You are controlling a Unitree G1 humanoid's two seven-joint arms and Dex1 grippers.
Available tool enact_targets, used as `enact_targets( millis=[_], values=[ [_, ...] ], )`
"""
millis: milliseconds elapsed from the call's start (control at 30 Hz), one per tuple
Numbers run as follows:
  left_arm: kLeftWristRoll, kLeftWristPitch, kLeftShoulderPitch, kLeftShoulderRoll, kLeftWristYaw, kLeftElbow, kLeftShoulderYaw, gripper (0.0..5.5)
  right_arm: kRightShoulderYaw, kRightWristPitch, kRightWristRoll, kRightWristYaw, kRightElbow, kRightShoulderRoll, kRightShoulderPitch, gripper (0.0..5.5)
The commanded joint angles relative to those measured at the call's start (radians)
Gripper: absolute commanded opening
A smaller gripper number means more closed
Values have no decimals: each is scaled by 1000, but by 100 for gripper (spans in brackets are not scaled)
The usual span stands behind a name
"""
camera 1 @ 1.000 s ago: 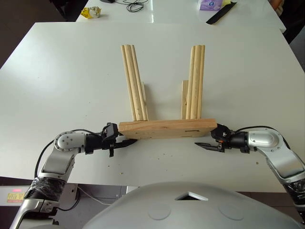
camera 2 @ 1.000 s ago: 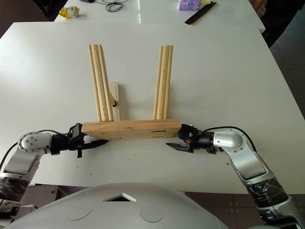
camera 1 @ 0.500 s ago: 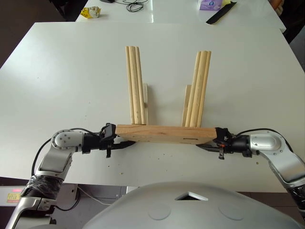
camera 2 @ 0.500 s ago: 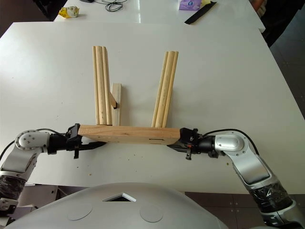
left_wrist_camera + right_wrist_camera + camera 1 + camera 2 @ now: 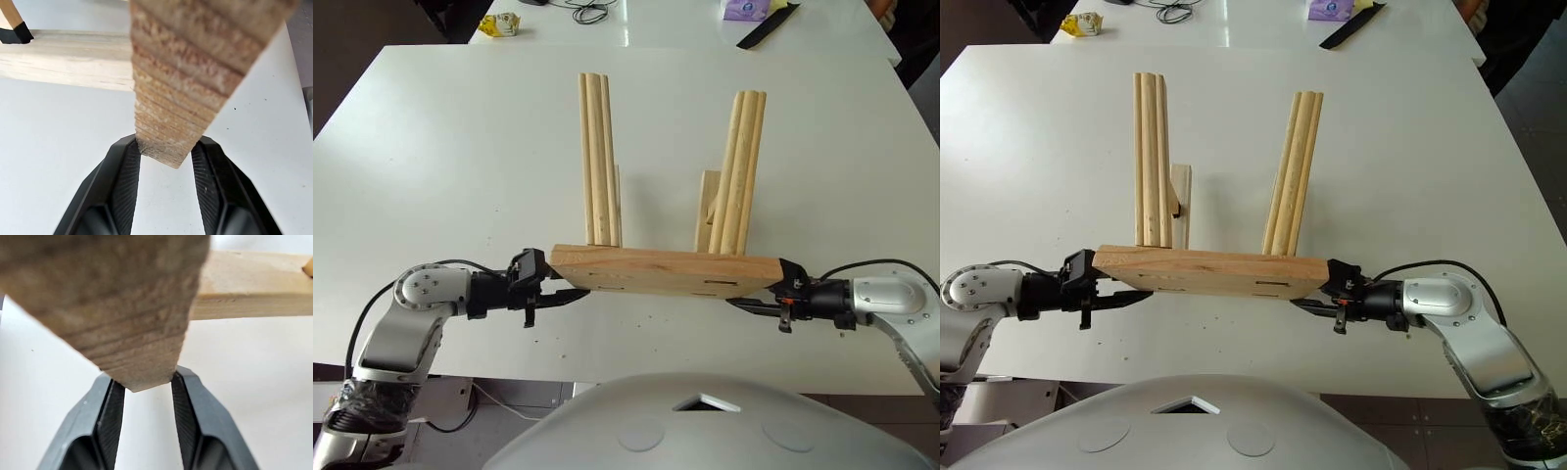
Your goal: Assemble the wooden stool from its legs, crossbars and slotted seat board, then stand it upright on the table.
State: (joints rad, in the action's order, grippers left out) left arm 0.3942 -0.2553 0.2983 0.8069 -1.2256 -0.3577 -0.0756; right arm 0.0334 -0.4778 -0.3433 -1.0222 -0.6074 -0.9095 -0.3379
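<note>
So the stool's seat board (image 5: pixel 664 271) is hanging crossways between the two sets of fingers, one at each end. The left fingers (image 5: pixel 124 178) are pinched onto the bottom corner of the board's left end, with the end grain wedged right between them. The right fingers (image 5: pixel 111 416) are doing the same thing on the other end, clamped on the lower corner. The board's on edge and tipped a bit, right end sitting lower. The legs (image 5: pixel 598 157) stick out of it on the side away from the fingers, in two bunches of round sticks, with a flat crossbar (image 5: pixel 1180 204) just inside the left bunch. Can't tell if the far leg tips touch the white table (image 5: pixel 440 157).
</note>
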Motion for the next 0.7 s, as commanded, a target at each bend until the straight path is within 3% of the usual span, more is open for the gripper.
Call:
enact_targets(
  millis=[33,200,333,400,533,700],
  values=[
    [145,-166,36,55,61,-166,-138,151,-145,-206,-184,-13,-152,-78,-9,136],
    [389,-466,91,155,79,-331,-326,151,-331,-457,-510,-57,-231,-178,51,136],
    [725,-751,41,298,86,-330,-468,151,-431,-696,-952,-1,-96,-307,182,136],
    [893,-866,29,387,70,-293,-526,151,-422,-754,-1163,15,10,-428,244,136],
    [1155,-1121,47,582,-25,-194,-620,151,-393,-878,-1442,-116,135,-693,252,136],
    [1429,-1258,49,784,-32,-59,-561,151,-324,-909,-1625,-246,217,-899,250,136]
  ],
)
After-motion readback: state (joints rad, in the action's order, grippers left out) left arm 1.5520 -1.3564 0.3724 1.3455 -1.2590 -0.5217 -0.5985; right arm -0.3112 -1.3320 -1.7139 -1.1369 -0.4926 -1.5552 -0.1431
